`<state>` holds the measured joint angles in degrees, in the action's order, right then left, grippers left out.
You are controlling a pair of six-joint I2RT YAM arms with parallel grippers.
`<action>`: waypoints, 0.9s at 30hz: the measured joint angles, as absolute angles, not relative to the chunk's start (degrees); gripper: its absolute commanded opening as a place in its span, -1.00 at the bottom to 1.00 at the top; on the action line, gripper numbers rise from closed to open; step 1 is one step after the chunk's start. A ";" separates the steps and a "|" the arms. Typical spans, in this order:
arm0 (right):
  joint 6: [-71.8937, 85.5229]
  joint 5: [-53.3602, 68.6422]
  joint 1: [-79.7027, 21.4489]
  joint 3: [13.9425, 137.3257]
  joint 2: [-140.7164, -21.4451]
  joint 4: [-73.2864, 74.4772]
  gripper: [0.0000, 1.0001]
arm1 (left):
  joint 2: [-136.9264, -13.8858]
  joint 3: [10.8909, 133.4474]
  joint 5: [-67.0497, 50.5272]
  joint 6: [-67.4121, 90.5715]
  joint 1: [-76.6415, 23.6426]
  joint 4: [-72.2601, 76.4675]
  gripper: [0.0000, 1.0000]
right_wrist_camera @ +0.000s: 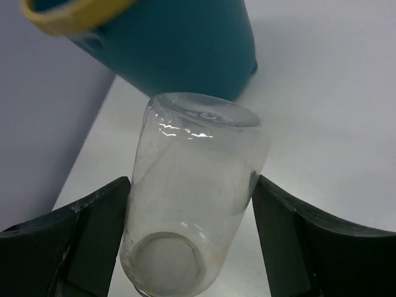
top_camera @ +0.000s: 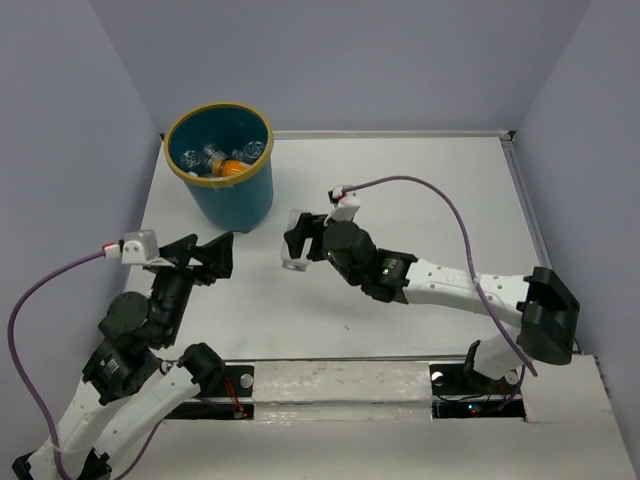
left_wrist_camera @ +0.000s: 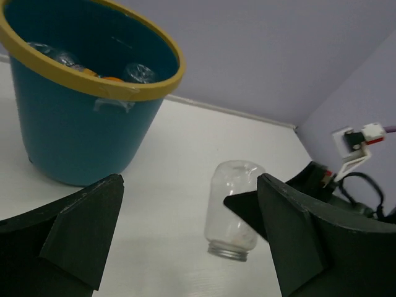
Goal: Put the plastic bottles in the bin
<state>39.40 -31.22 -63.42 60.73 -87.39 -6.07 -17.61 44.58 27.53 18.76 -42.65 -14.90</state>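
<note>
The white table (top_camera: 420,200) carries a round teal-blue bin with a yellowish rim (top_camera: 238,205) at eleven o'clock. Clear plastic bottles (top_camera: 212,157) and an orange one (top_camera: 232,168) lie inside it. At five o'clock from the bin, near the table's centre, the right gripper (top_camera: 297,245) pinches a clear capless plastic bottle (right_wrist_camera: 192,204) by its sides, mouth downward. At six o'clock from the bin, the left gripper (top_camera: 205,256) stands spread wide.
</note>
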 measured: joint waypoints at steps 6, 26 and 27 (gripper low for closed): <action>15.77 -30.76 -61.93 84.23 -90.45 -9.98 -0.55 | -8.56 42.81 33.63 20.10 -42.26 -12.47 0.98; -3.05 -10.94 -51.37 143.46 -139.33 -13.67 1.00 | -10.96 42.35 35.29 21.37 -42.26 -12.69 0.98; -2.90 -10.37 -51.13 141.36 -138.23 -13.67 0.99 | -11.09 42.35 35.24 21.37 -42.26 -12.67 0.98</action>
